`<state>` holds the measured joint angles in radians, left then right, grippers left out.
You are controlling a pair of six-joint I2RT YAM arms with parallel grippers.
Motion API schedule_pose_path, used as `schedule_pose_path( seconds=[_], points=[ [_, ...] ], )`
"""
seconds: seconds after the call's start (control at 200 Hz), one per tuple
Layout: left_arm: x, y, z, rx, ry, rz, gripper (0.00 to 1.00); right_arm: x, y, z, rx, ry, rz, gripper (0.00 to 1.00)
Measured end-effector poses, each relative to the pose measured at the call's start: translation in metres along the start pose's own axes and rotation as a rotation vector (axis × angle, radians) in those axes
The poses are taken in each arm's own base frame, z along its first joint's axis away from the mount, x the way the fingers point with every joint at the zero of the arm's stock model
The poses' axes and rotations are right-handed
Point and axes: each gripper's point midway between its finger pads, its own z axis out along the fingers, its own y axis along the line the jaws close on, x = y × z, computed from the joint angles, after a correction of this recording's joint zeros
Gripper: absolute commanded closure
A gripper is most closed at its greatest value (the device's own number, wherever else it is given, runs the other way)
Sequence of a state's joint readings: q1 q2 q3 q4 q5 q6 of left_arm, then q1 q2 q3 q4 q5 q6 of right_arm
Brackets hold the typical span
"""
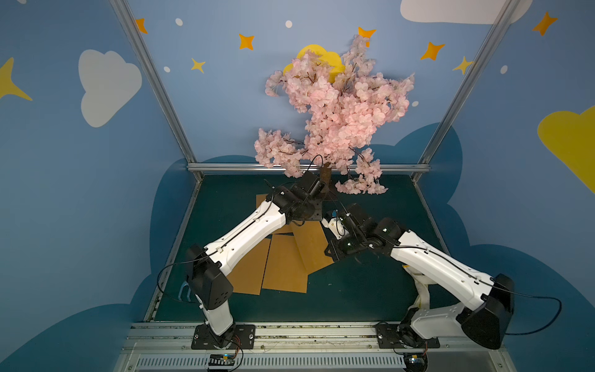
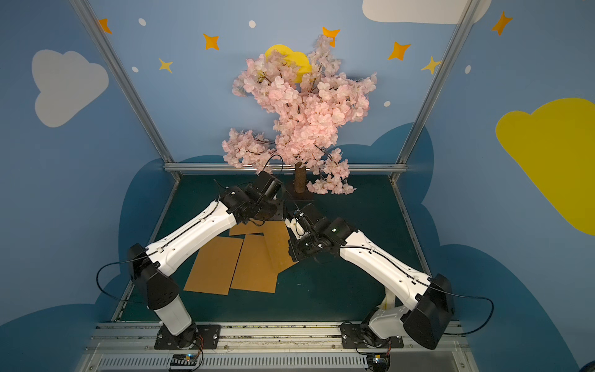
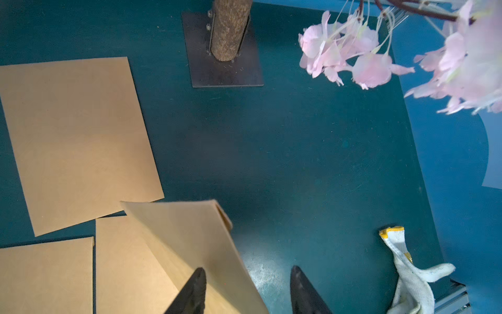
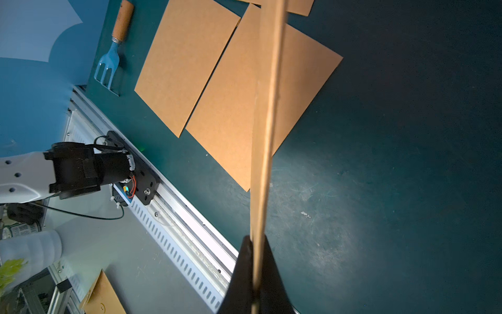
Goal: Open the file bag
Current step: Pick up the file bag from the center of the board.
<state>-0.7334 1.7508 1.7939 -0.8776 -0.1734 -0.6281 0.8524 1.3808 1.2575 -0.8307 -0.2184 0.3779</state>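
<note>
The file bag (image 4: 267, 95) is a flat brown kraft envelope, lifted off the table and seen edge-on in the right wrist view. My right gripper (image 4: 256, 239) is shut on its near edge. The bag slants between the two arms in both top views (image 1: 310, 244) (image 2: 278, 248). In the left wrist view the raised bag (image 3: 190, 239) curves upward, and its free edge runs between the fingers of my left gripper (image 3: 248, 268). That gripper is open: one finger (image 3: 197, 285) is over the bag's face, the other (image 3: 301, 288) over bare table.
Three more brown envelopes lie flat on the green table (image 1: 283, 267) (image 1: 249, 273) (image 3: 78, 141). A pink blossom tree (image 1: 335, 112) stands at the back on a dark base plate (image 3: 225, 73). There is also a white glove (image 3: 407, 274) and a blue hand rake (image 4: 108, 62).
</note>
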Motion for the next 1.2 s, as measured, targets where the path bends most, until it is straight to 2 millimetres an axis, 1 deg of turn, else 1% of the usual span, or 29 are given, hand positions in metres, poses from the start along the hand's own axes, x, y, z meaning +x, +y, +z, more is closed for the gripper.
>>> schedule_pose_path(
  seconds=[0.11, 0.155, 0.26, 0.436, 0.551, 0.646, 0.796, 1.086, 1.146, 1.197],
  points=[
    [-0.003, -0.001, -0.001, 0.000, -0.007, -0.007, 0.67, 0.000, 0.001, 0.006, 0.021, 0.018, -0.007, 1.00],
    [-0.003, 0.000, 0.000, -0.005, -0.004, -0.009, 0.69, 0.000, 0.001, 0.008, 0.027, 0.021, -0.010, 1.00],
    [-0.002, 0.001, 0.003, -0.017, 0.003, -0.007, 0.69, -0.001, -0.001, 0.010, 0.048, 0.025, -0.010, 1.00],
    [0.001, 0.007, 0.005, -0.047, 0.012, -0.007, 0.63, -0.003, -0.002, 0.007, 0.069, 0.020, -0.010, 1.00],
    [-0.001, 0.010, 0.004, -0.062, 0.009, -0.009, 0.63, -0.004, -0.002, 0.007, 0.079, 0.024, -0.013, 1.00],
    [-0.002, 0.011, 0.007, -0.074, 0.013, -0.009, 0.65, -0.005, -0.001, 0.007, 0.087, 0.025, -0.013, 1.00],
    [-0.002, 0.010, 0.012, -0.081, 0.024, -0.006, 0.70, -0.005, -0.006, 0.007, 0.114, 0.029, -0.004, 1.00],
    [-0.002, 0.010, 0.012, -0.075, 0.028, -0.009, 0.80, -0.005, -0.007, 0.007, 0.130, 0.024, -0.003, 1.00],
    [-0.002, 0.009, 0.012, -0.071, 0.029, -0.010, 0.84, -0.005, -0.007, 0.007, 0.131, 0.022, -0.001, 1.00],
    [-0.002, 0.008, 0.013, -0.065, 0.031, -0.017, 0.90, -0.005, -0.008, 0.007, 0.132, 0.022, -0.001, 1.00]
  ],
)
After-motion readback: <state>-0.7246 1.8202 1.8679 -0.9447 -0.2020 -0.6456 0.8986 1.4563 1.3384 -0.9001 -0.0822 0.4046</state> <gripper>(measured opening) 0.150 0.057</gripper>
